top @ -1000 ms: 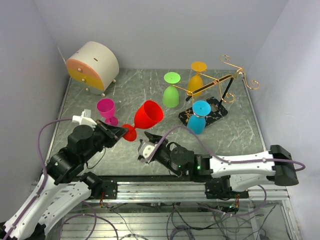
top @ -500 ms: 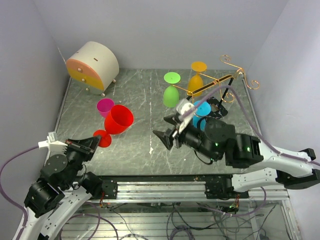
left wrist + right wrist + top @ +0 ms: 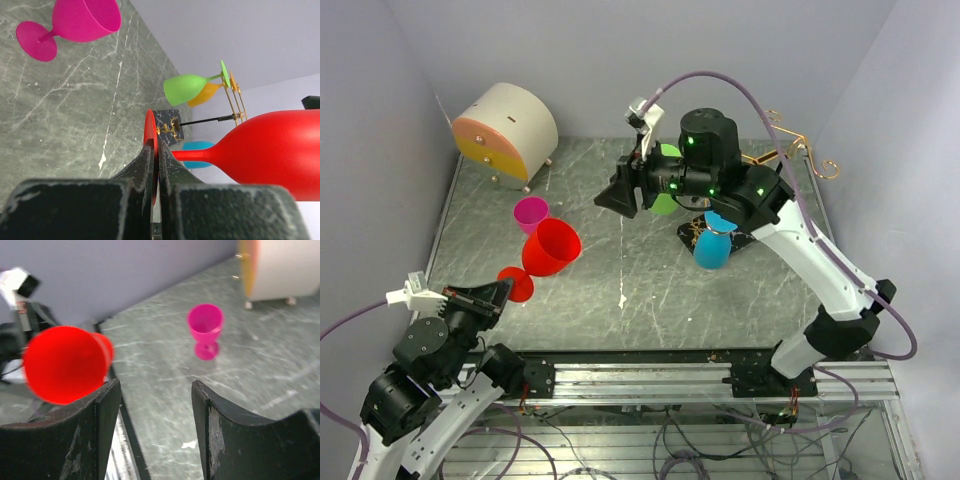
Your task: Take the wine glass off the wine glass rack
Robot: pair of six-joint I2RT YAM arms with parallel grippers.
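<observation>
While the right gripper (image 3: 618,197) has climbed away from the front edge of the table (image 3: 650,290) and now hangs high toward 1 o'clock, close to the green glass (image 3: 187,89), the red wine glass (image 3: 550,248) is left to the left gripper (image 3: 154,152) alone, its jaws pinched tight on the rim of the foot. That glass is off the rack (image 3: 167,120), held tilted in the air at about 8 o'clock and well apart from the stand at 2 o'clock, so this removal looks done apart from setting it down. The right gripper is part open with nothing between its fingers (image 3: 95,430). A second ago both grippers crowded the red glass near 6 o'clock. Half a second ago the left had already drawn it toward 8 o'clock and the right was only partway up. The blue glass (image 3: 711,247) hangs on the rack as before, and the pink glass (image 3: 531,213) stands at 9 o'clock, just beyond the red one.
</observation>
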